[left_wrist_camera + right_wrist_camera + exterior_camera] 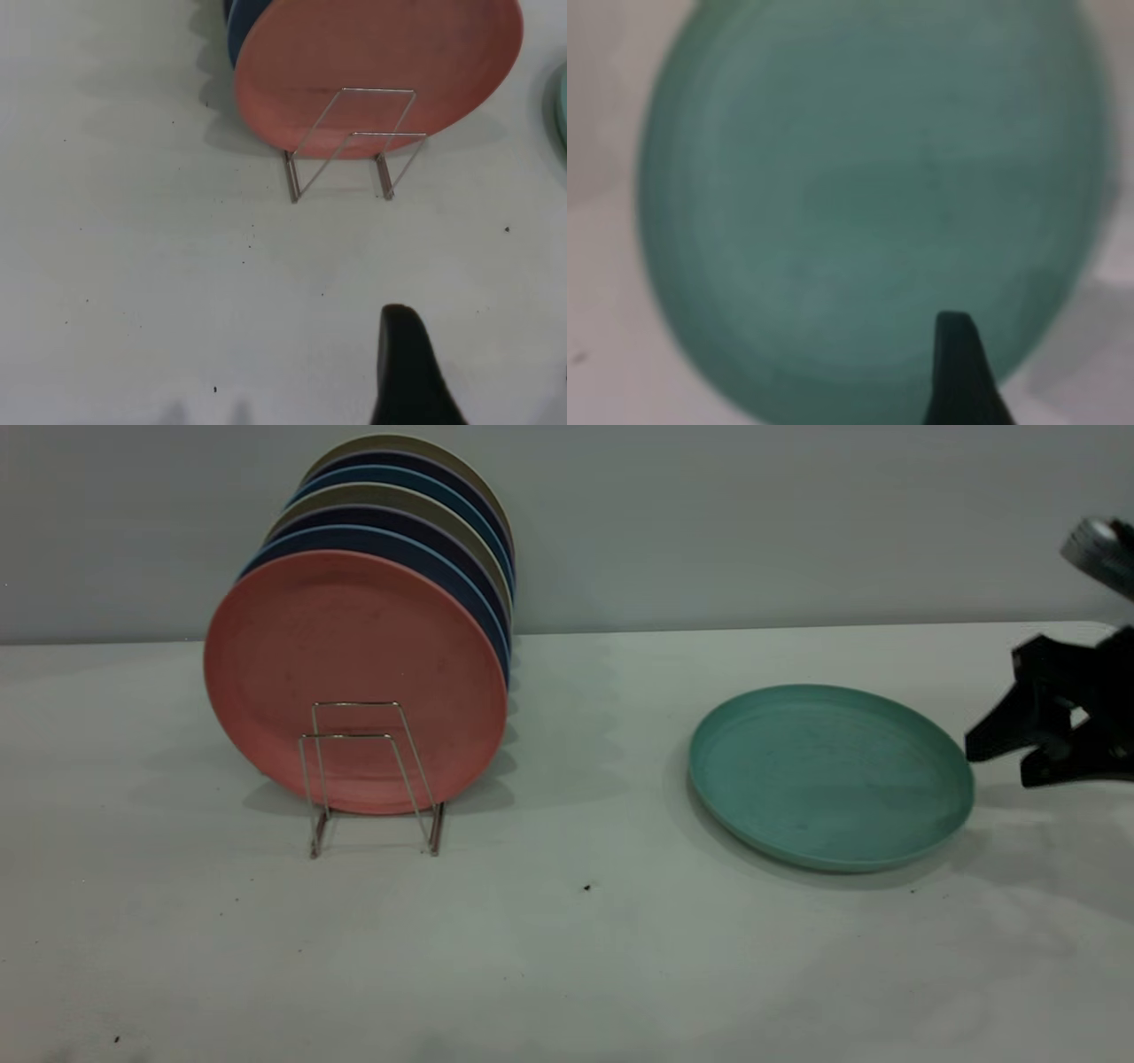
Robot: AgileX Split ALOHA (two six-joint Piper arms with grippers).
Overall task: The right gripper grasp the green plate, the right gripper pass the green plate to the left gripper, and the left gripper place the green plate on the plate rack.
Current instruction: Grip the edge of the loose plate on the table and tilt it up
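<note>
Step one in hand: right gripper (997,757) nearing rim of green plate (828,775), fingers apart, not yet touching. Green plate lying flat on desk (567,939), well apart from plate rack (372,779). Next, judging: fingers closing over near rim. Left gripper (407,372) hovering near plate rack, finger state cannot tell.

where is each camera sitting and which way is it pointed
Exterior: raised above the table, angled down at the plate rack, the green plate and the open right pincer at its edge.
Left wrist: above the table, facing the rack; one finger of the left pincer shows.
Right wrist: over the green plate; one finger shows.
Exterior and left wrist share the rack.
</note>
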